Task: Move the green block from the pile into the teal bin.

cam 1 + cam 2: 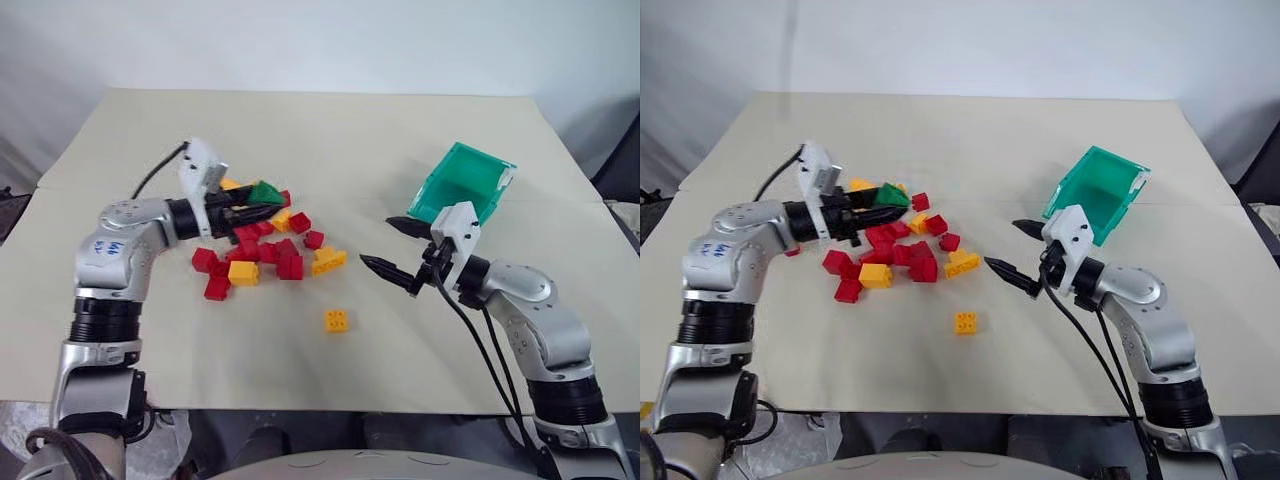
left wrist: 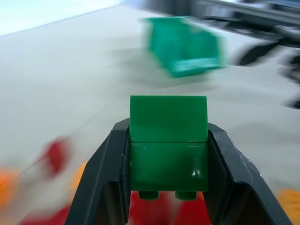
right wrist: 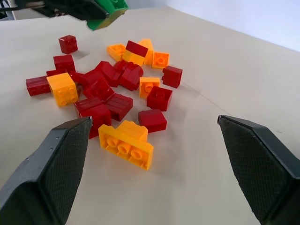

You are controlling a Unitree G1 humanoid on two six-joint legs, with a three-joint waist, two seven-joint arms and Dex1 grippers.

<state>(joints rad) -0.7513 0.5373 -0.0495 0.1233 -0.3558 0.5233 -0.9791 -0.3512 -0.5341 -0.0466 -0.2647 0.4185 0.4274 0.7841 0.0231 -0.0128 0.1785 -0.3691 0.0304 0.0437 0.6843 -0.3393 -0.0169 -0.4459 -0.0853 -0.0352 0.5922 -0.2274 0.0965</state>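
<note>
Green block (image 2: 168, 140), a small dark-green studded brick, sits pinched between the 2 black fingers of the left gripper (image 1: 262, 199), which is closed on its 2 sides. Seen from the head, the block is held in the air just above the far edge of the pile (image 1: 265, 250), clear of the bricks below it. The pile is a loose heap of red and yellow-orange bricks spread on a pale table (image 1: 330, 130). 1 lone yellow-orange brick (image 1: 337, 320) lies apart from the pile, on its near side towards the robot.

To the right of the pile and well apart from it stands the teal bin (image 1: 463, 181), a translucent box with slanted walls, upright so that its open mouth faces up.

Between the pile and the teal bin, the right gripper (image 1: 396, 246) hangs over bare table with its 2 fingers spread wide, holding nothing. It points towards the pile, and its wrist view looks across the bricks to the green block held on the pile's far side.
</note>
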